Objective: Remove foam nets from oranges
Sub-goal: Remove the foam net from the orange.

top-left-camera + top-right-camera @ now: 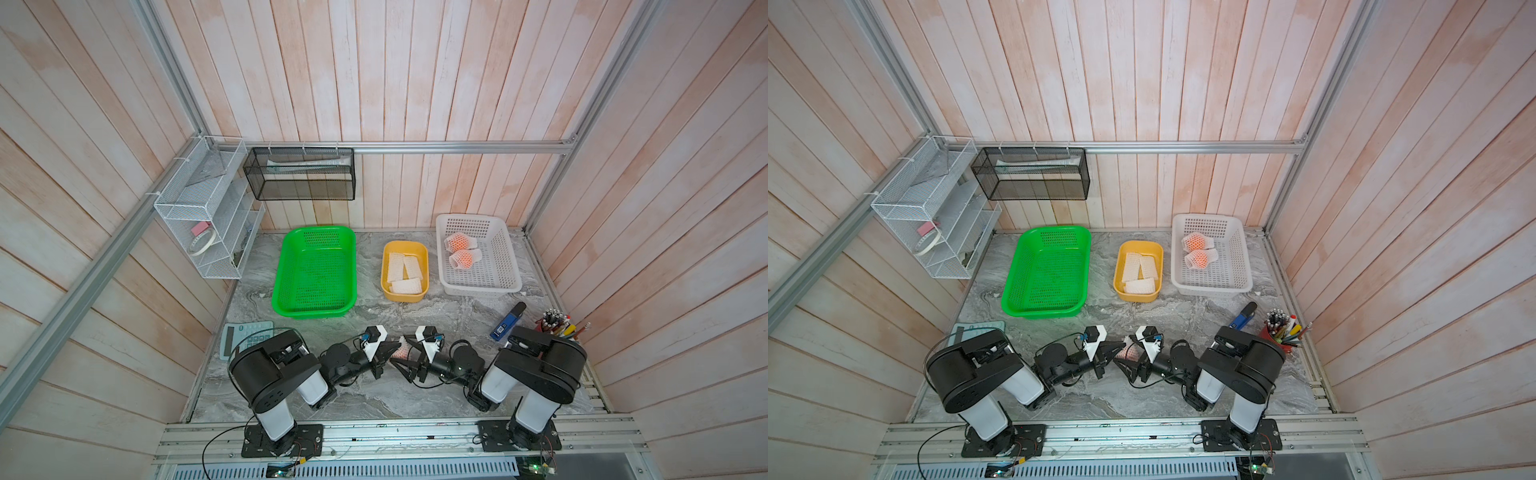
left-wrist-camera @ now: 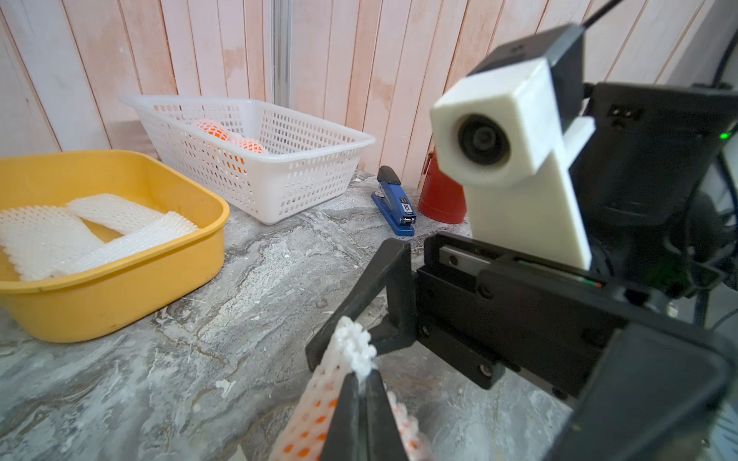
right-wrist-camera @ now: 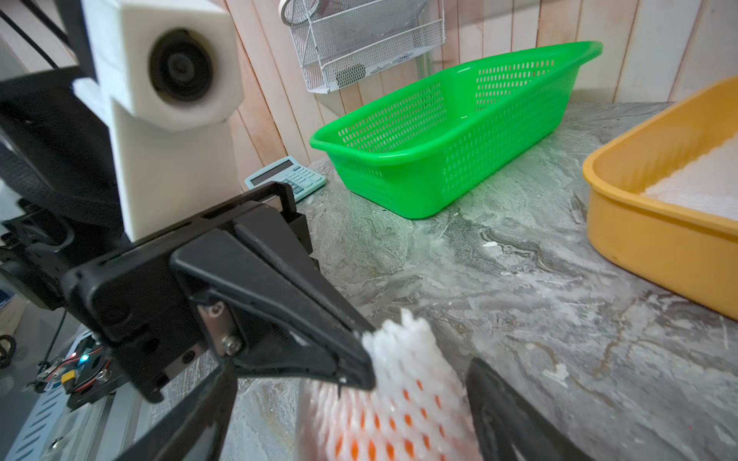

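Nearest us, the left gripper (image 2: 361, 383) is pinching the bunched end of a foam net (image 2: 319, 403), jaws clamped together on the white mesh. We are seeing an orange (image 3: 383, 435) showing through the diamond holes; net and orange are sitting at the front middle of the table (image 1: 374, 395), between the two grippers, in both top views. The net's long axis is running across the line between the grippers, its pinched end pointing away to the back. The right gripper (image 3: 347, 415) is standing wide apart, fingers either side of the net, not gripping it.

We are finding two more netted oranges (image 1: 461, 251) in the white perforated basket (image 1: 503, 266), lying side by side. The yellow tub (image 1: 424, 253), smooth and round-cornered, is holding three flattened nets (image 1: 405, 274). The green basket (image 1: 291, 257), perforated plastic, is standing left of the tub.
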Controlling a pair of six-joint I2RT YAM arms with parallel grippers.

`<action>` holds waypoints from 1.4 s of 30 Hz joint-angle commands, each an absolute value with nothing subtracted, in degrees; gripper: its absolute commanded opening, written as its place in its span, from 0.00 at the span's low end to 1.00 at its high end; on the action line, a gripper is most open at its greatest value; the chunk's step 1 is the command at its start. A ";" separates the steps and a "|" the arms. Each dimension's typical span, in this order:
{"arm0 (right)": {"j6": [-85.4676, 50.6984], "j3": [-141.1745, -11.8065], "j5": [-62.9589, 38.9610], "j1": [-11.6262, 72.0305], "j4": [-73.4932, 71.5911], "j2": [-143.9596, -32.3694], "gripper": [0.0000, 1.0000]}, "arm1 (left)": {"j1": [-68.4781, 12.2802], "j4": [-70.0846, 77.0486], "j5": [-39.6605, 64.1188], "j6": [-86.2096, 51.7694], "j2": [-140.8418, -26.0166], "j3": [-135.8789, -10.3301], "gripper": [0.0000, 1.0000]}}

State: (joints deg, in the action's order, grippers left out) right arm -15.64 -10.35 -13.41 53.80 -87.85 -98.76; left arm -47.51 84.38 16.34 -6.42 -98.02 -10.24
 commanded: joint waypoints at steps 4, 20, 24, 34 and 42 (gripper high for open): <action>-11.81 -14.27 -15.86 53.32 -74.66 -97.78 0.89 | -47.81 81.95 14.79 -5.13 -95.66 -9.93 0.00; -13.34 -9.99 -20.17 51.79 -80.46 -97.11 0.87 | -46.15 78.16 15.63 -2.99 -94.67 -11.80 0.00; -12.48 -9.53 -19.67 51.77 -77.50 -95.12 0.87 | -46.05 77.72 17.08 -3.22 -93.70 -11.84 0.00; -13.59 -12.70 -19.51 49.89 -80.98 -101.06 0.82 | -46.22 79.01 17.98 -4.01 -93.01 -11.20 0.00; -15.68 -13.30 -20.46 48.89 -87.51 -105.23 0.74 | -46.36 78.90 19.24 -4.04 -92.19 -10.64 0.00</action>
